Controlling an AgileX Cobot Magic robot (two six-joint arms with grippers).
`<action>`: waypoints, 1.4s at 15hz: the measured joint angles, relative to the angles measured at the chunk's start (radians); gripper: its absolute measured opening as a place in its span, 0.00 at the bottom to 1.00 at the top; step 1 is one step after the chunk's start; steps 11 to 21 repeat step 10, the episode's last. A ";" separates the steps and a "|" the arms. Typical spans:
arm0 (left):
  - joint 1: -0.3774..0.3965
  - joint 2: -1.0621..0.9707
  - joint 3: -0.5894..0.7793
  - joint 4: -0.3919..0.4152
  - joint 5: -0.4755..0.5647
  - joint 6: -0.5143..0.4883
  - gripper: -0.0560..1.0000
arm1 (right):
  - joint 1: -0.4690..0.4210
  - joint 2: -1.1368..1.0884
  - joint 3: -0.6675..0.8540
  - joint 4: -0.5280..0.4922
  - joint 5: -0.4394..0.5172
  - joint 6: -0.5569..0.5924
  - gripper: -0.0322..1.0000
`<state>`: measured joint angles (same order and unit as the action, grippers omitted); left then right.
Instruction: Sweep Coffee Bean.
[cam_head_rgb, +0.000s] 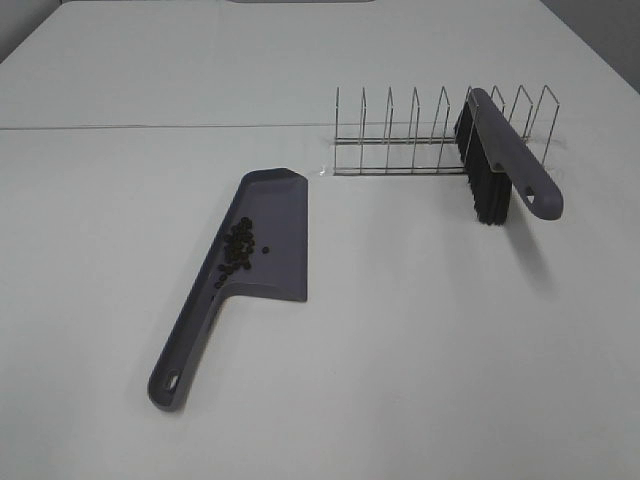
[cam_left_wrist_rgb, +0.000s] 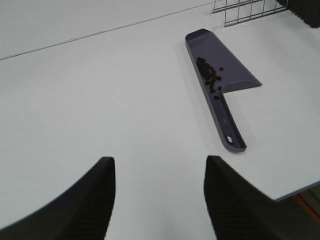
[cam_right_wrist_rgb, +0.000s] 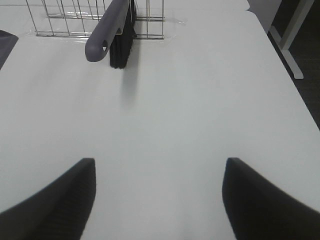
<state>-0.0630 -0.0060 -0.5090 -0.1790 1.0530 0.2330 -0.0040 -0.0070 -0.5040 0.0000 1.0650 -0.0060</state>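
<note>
The coffee beans (cam_head_rgb: 240, 247) lie in a loose cluster inside a grey-purple dustpan (cam_head_rgb: 272, 240) on the white table; both also show in the left wrist view, beans (cam_left_wrist_rgb: 210, 76) and dustpan (cam_left_wrist_rgb: 235, 75). A grey brush with black bristles (cam_head_rgb: 495, 165) rests in a wire rack (cam_head_rgb: 420, 135), its handle sticking out toward the front; it shows in the right wrist view (cam_right_wrist_rgb: 112, 30) too. My left gripper (cam_left_wrist_rgb: 159, 200) is open and empty, well short of the dustpan handle (cam_left_wrist_rgb: 230, 132). My right gripper (cam_right_wrist_rgb: 159, 200) is open and empty, short of the brush. Neither arm shows in the high view.
The white table (cam_head_rgb: 420, 350) has a seam line across its far part. Its right edge and a table leg (cam_right_wrist_rgb: 292, 40) show in the right wrist view. The table's near edge (cam_left_wrist_rgb: 300, 187) lies close to the dustpan handle's end.
</note>
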 joint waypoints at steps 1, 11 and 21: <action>0.000 0.000 0.000 0.000 0.000 0.000 0.55 | 0.000 0.000 0.000 0.000 0.000 0.000 0.69; 0.000 0.000 0.000 0.000 0.000 0.000 0.55 | 0.000 0.000 0.000 0.000 0.000 0.000 0.69; 0.000 0.000 0.000 0.000 0.000 0.000 0.55 | 0.000 0.000 0.000 0.000 0.000 0.000 0.69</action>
